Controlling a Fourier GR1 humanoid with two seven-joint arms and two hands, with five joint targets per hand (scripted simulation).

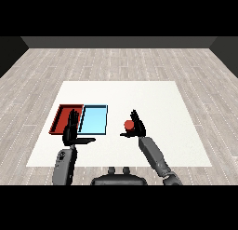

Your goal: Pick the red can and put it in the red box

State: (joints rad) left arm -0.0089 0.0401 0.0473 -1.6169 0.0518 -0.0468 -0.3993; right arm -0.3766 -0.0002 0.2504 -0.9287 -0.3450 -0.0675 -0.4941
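Red, small and cylindrical, the metal-looking can (pixel 128 125) is seen to the right of the two trays, on or just above the white counter (pixel 153 98); whether its base rests on the surface cannot be told. It is enclosed by the black right hand (pixel 136 128), whose fingers rise behind and beside it while the thumb reaches across low in front, but the fingers are still extended and the can is not yet grasped. Only the can's upper part is shown; the rest is hidden by the hand. The can is judged to be light, stiff and smooth-walled, so some slipperiness is to be expected, and it is not thought fragile. A hold around the middle of the wall is judged best, fingers on one side and thumb opposite, with the can kept upright so that it is not tipped out of the grasp. The shallow red rectangular tray (pixel 61 113) lies at the far left, with the light blue rectangular tray (pixel 94 119) touching or just beside it on the right, between it and the can. The black left hand (pixel 71 129) is held near the red tray's near right corner, fingers straight and pointing forward, thumb spread sideways, nothing held. The carry across the blue tray is not yet done.
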